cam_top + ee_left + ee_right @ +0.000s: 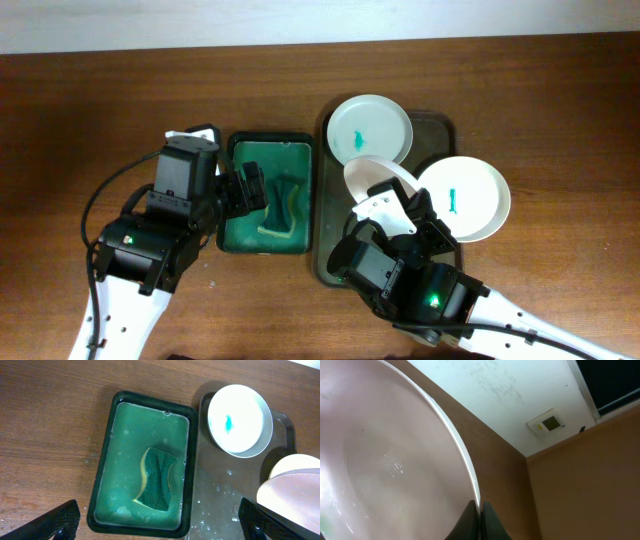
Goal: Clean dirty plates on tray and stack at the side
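Note:
The dark tray [436,130] holds two white plates with teal smears, one at the back [369,129] and one at the right [463,197]. My right gripper [392,205] is shut on the rim of a third white plate [372,176] and holds it tilted above the tray; in the right wrist view the plate [385,460] fills the left side with the fingers [479,520] pinching its edge. My left gripper [248,190] is open and empty above the green tray [240,150], over the sponge [280,205]. In the left wrist view the sponge [157,480] lies in green water.
The green tray [107,440] sits just left of the dark tray [210,495], whose wet floor shows droplets. The back plate [240,420] and the held plate [292,487] show in the left wrist view. Wooden table [90,110] lies to the left.

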`<state>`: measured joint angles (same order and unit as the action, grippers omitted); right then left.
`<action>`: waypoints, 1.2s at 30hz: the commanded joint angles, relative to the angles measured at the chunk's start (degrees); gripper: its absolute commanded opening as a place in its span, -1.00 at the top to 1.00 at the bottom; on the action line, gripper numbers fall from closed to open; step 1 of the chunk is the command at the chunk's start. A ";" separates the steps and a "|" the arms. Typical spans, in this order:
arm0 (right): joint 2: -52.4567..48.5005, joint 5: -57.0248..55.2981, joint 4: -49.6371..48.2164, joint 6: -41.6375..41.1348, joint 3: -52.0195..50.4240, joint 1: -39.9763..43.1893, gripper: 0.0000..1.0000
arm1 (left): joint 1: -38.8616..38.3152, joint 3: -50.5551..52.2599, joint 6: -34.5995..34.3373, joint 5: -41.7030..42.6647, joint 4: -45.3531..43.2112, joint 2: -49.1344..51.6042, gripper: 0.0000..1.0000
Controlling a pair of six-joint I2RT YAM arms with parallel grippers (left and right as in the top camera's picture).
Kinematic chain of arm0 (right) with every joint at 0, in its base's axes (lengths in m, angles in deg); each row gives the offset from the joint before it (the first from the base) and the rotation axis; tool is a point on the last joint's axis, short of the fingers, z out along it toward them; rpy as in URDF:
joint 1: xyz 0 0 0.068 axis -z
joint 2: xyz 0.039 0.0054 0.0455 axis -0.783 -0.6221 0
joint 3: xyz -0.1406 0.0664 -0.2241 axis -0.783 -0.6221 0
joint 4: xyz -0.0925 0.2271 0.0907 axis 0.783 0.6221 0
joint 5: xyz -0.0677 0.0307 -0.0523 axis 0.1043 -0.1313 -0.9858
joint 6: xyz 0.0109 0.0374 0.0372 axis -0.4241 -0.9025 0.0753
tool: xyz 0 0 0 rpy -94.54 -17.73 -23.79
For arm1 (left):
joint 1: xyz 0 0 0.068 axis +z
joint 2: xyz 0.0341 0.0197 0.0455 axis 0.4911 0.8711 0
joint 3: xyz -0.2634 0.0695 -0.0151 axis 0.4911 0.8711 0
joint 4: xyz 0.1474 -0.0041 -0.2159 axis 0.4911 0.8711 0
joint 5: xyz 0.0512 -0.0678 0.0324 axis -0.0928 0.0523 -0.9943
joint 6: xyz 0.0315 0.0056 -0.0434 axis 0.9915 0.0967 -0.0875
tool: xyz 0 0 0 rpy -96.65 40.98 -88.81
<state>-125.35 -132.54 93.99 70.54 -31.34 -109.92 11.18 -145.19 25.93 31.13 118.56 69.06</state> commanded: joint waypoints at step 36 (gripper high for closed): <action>-0.22 -5.31 -7.61 9.55 0.87 -0.50 0.92 | 0.31 -0.96 0.37 -0.63 0.09 -0.13 -0.99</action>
<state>-125.37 -134.47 88.26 72.64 -31.34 -110.12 11.18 -145.19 25.93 31.13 118.67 69.06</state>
